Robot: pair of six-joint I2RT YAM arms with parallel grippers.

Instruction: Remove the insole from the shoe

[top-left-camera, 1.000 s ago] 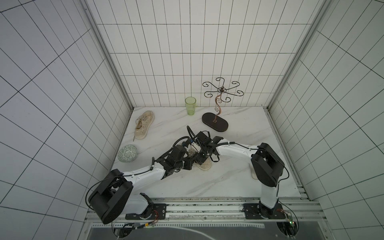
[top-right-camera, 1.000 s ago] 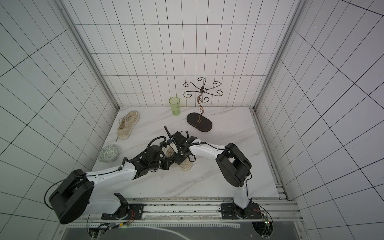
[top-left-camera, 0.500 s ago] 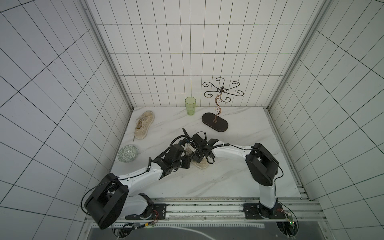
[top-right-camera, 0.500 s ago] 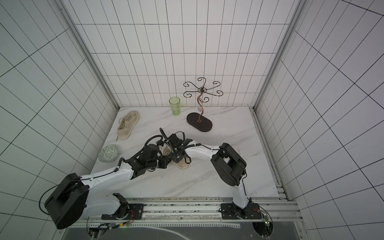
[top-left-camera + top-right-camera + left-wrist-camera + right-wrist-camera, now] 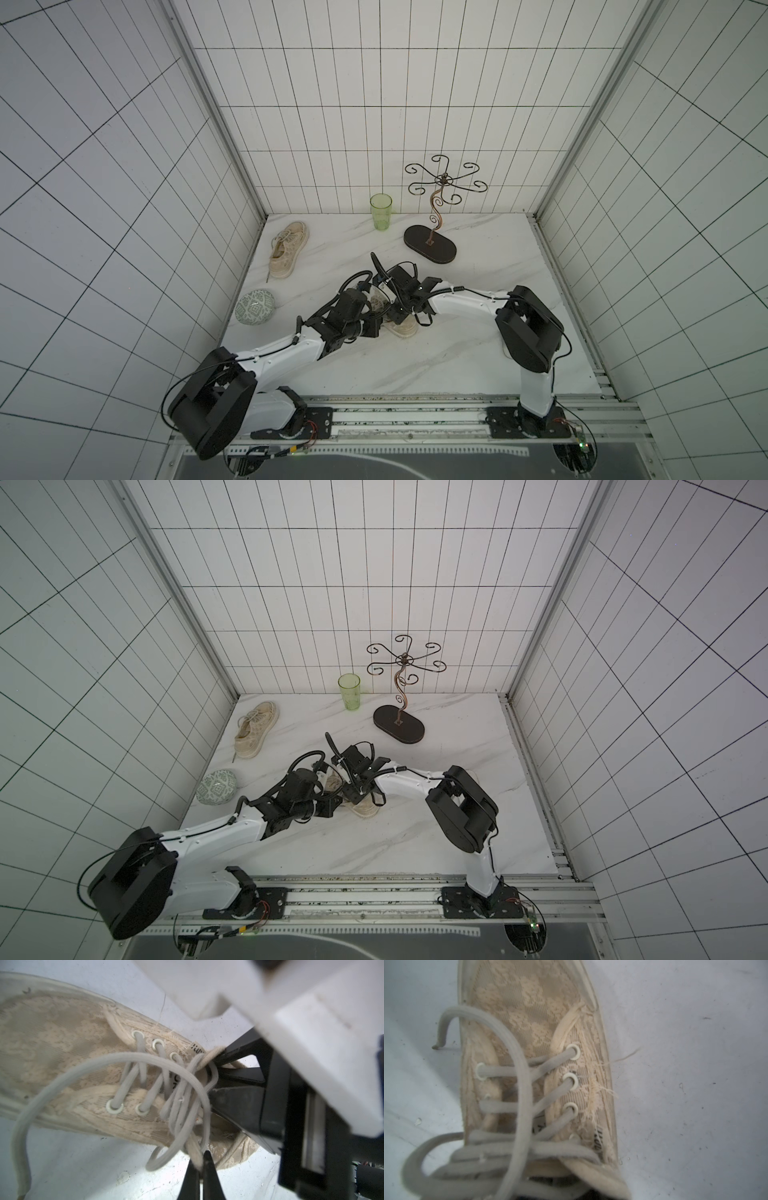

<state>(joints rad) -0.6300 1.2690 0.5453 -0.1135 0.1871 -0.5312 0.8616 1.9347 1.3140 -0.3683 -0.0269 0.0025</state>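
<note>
A beige lace shoe (image 5: 402,327) (image 5: 365,808) lies mid-table between both arms, toe toward the back. My left gripper (image 5: 200,1159) is shut, pinching the beige edge of the shoe (image 5: 62,1047) at its opening. My right gripper (image 5: 216,1072) reaches into the shoe's mouth from the other side; the loose grey laces (image 5: 182,1093) hide its black fingertips, so its jaw gap is unclear. In the right wrist view the shoe (image 5: 533,1012) and its laces (image 5: 517,1076) show. The insole is hidden inside the shoe.
A second beige shoe (image 5: 288,249) lies at the back left by the wall. A patterned green round object (image 5: 254,306) sits at the left edge. A green cup (image 5: 380,212) and a black-based wire stand (image 5: 430,249) are at the back.
Both wrists and the shoe have shifted a little to the left. The right gripper has pushed further into the shoe's mouth, its jaws narrowing. The left gripper has kept its pinch.
</note>
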